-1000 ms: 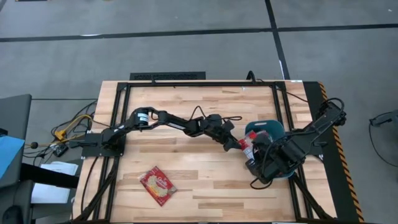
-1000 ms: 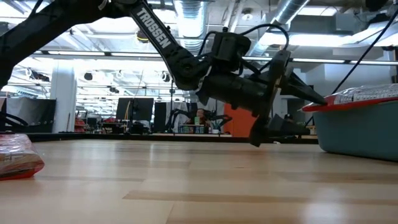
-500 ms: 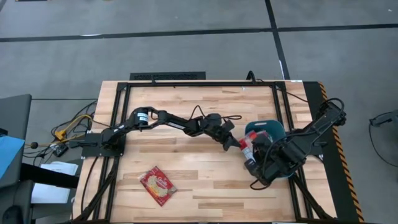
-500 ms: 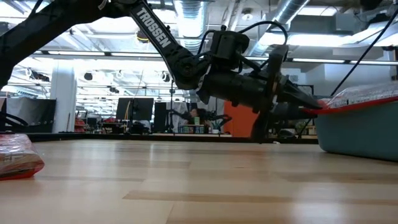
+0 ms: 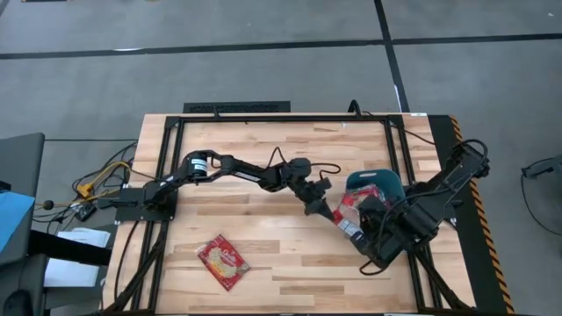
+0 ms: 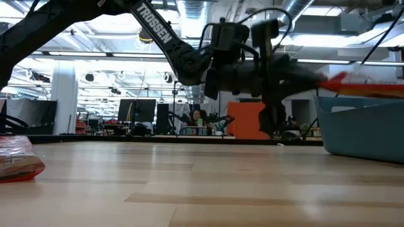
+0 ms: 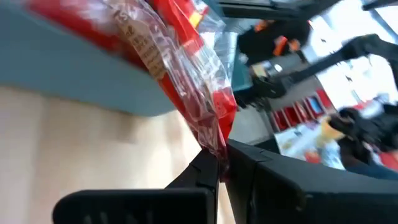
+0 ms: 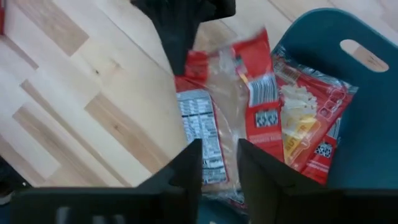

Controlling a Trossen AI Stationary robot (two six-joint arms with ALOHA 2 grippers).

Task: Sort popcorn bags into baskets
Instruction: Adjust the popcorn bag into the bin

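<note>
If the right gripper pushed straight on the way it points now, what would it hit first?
Most likely the popcorn bag lying straight ahead of the right gripper, over the basket edge, with the left gripper pinching its far end. Depth is hard to judge.

The worktop (image 5: 290,254) is pale, smooth planked wood with a soft sheen, the popcorn bags (image 8: 261,118) are glossy crinkled foil and clear film, and the basket (image 8: 367,149) is smooth matt teal plastic.

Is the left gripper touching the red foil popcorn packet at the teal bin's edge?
Touching. In the left wrist view the left gripper has its jaws shut on the edge of the red foil popcorn packet.
</note>
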